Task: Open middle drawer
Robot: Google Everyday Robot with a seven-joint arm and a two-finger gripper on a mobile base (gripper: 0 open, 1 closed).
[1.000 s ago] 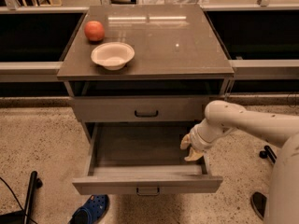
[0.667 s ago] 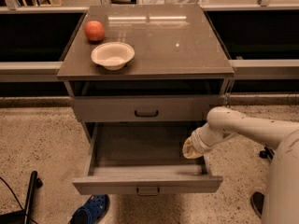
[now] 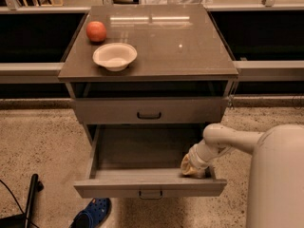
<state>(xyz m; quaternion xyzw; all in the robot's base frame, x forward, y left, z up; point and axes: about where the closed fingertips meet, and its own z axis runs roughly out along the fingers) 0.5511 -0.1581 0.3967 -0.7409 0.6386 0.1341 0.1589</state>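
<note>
The middle drawer [image 3: 142,151] of the grey-brown cabinet stands pulled far out, its flat front [image 3: 109,186] and small black loop handle [image 3: 150,193] toward me. Its inside looks bare and pale grey. My gripper [image 3: 192,167] is at the end of the white arm [image 3: 228,139], which reaches in from the right. It is low inside the drawer's front right corner, just behind the front panel. The drawer above [image 3: 149,110] is closed and has its own black handle.
A red apple [image 3: 96,31] and a white bowl [image 3: 114,56] sit on the left of the cabinet top [image 3: 180,37]. A blue shoe [image 3: 90,215] and a black stand [image 3: 28,198] are on the speckled floor at lower left. My white body [image 3: 280,179] fills the lower right.
My gripper has moved from the drawer's middle right side toward its front right corner. The drawer stays about as far out as before.
</note>
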